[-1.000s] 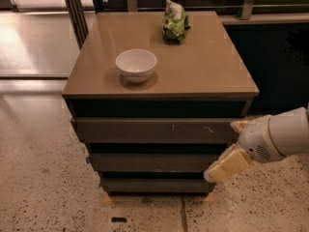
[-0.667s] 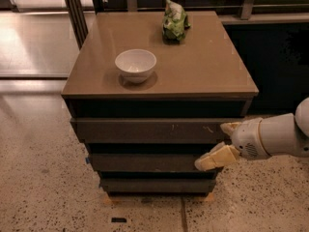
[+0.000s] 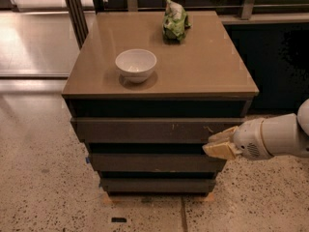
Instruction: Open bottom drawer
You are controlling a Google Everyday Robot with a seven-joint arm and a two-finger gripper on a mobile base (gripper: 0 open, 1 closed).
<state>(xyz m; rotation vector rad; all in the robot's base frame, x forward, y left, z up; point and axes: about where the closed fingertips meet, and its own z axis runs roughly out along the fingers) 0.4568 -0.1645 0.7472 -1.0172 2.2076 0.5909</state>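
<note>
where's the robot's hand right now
In the camera view, the robot's cream-coloured hand is at the right end of the dark drawer cabinet, level with the gap under its top front, above the shallow bottom drawer.

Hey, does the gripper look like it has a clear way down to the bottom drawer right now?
Probably yes. The gripper hangs at the right front edge of the cabinet, higher than the bottom drawer, and nothing shows in the space between them.

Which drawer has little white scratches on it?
The top drawer, the widest one; the middle drawer and bottom drawer look plain. The pincer is by its lower right corner.
</note>
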